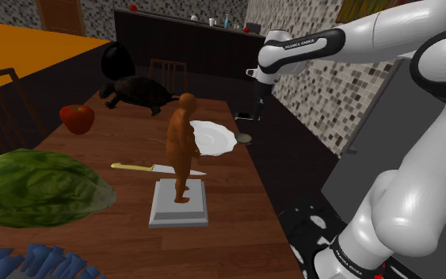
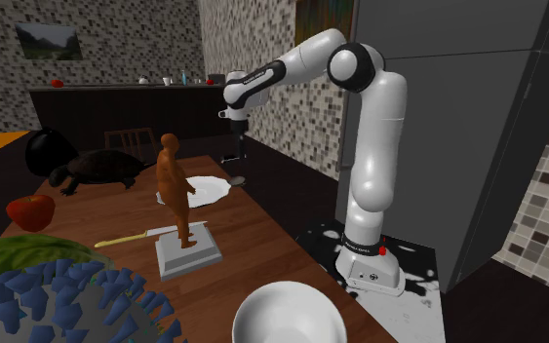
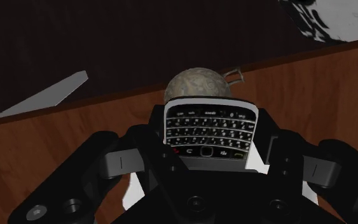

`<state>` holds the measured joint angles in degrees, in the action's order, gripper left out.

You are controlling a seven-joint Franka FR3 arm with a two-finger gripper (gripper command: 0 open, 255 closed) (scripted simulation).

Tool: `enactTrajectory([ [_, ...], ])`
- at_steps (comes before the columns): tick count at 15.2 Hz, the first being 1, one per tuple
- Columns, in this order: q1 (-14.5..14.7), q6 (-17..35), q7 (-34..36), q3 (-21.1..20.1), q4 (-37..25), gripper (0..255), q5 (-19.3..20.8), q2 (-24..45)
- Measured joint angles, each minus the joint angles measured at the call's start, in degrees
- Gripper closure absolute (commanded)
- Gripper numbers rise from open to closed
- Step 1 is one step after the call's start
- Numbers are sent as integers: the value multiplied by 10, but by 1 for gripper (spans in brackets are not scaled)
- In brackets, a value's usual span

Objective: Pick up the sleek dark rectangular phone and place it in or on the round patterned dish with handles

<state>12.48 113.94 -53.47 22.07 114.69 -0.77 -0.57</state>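
Observation:
My gripper [image 3: 209, 143] is shut on a dark phone [image 3: 210, 130] with a keypad, which lies flat between the fingers. Just beyond and below the phone sits the round, mottled beige dish [image 3: 196, 86], with one thin handle showing at its side, on the wooden table near the edge. In the shoulder view the gripper [image 1: 248, 116] hangs a short way above the small dish [image 1: 245, 138] at the table's far right edge. The second exterior view has the gripper [image 2: 233, 156] over the dish [image 2: 236, 180].
A white plate [image 1: 210, 136] lies beside the dish. A brown figurine [image 1: 182, 147] on a grey base, a knife [image 1: 154, 167], a dark turtle [image 1: 138, 92], a red fruit [image 1: 78, 118] and a green lettuce [image 1: 39, 188] occupy the table [image 1: 245, 206]. A white bowl [image 2: 287, 314] sits near its front.

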Motion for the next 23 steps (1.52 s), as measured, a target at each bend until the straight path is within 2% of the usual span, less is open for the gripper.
enactTrajectory([
  [13,-4,92,-19,2,50,255,-22,47],
  [20,-4,103,-21,2,55,255,-24,52],
  [21,-4,103,-21,2,55,0,-24,52],
  [23,-4,103,-21,2,55,0,-24,52],
])
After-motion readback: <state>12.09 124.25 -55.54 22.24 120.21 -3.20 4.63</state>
